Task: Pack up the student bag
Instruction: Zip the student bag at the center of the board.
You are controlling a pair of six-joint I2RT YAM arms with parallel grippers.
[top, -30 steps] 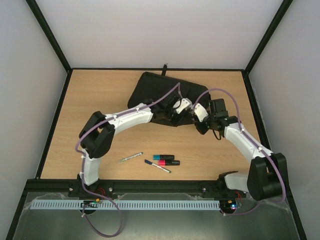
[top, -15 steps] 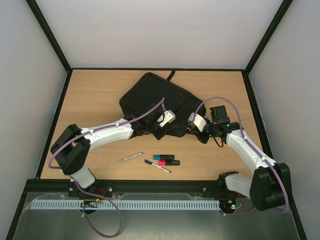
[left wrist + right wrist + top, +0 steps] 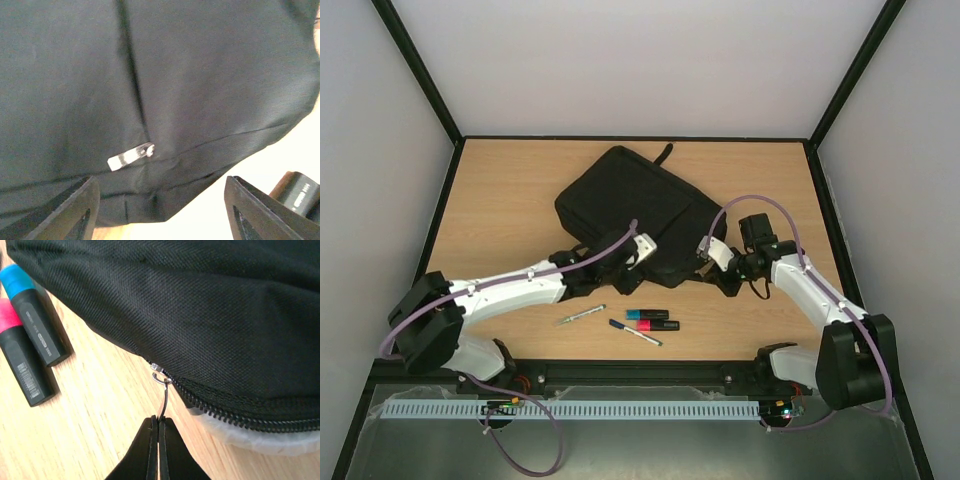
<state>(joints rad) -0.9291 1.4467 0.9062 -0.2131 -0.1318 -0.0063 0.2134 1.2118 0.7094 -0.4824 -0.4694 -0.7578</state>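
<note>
- Left gripper (image 3: pixel 160 185): spread wide, gripping nothing; student bag (image 3: pixel 200 75) directly ahead, with a silver zip tab (image 3: pixel 130 156) just beyond the gap between the fingers.
- Right gripper (image 3: pixel 157 421): pressed together, pinching the thin zipper pull (image 3: pixel 162 395) at the bag's edge, right at the tips.
- Left of those tips: blue highlighter (image 3: pixel 35 315) and pink highlighter (image 3: pixel 20 365), side by side on the table (image 3: pixel 100 430), near the bag.

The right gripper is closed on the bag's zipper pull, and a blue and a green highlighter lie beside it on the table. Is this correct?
Only the colour is wrong: it is a pink highlighter, not a green one. The right wrist view shows it beside the blue highlighter on the table, with the right gripper shut on the zipper pull of the student bag.
</note>
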